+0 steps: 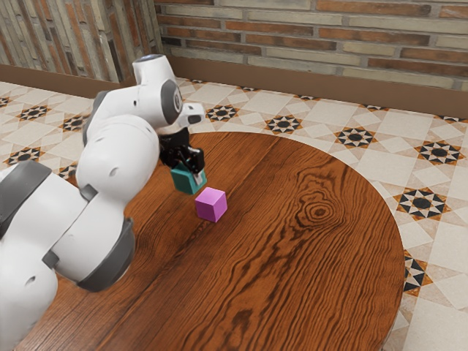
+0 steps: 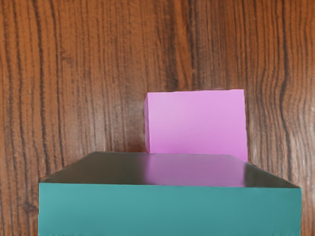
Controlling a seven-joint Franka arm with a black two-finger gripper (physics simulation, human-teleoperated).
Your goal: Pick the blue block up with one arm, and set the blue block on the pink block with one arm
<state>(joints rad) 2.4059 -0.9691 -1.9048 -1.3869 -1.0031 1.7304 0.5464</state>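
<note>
The blue block point(image 1: 189, 180), which renders as teal, is pinched between the two fingers of the hand point(image 1: 188, 170), one finger on each of two opposite faces. It hangs just beside the pink block point(image 1: 210, 204), on that block's side toward the exterior view's left, and appears to be clear of the surface point(image 1: 314, 241). How high its underside sits against the pink block's top cannot be read with confidence.

In the wrist view the blue block point(image 2: 170, 206) lies directly under the hand. The pink block point(image 2: 197, 123) stands just beyond it on the wood grain, its edges parallel to those of the held block but its centre shifted slightly sideways from the held block's centre.

The step in hand is judged to be the carry onto the pink block. Proceed as follows:

1. Raise the hand until the held block's underside is plainly above the pink block's top. A low traverse would push the pink block away.
2. Travel over the pink block and remove the sideways shift.
3. Hold the wrist angle; the faces are already square.
4. Descend slowly. Release only once the block rests flat, then withdraw straight up.
</note>
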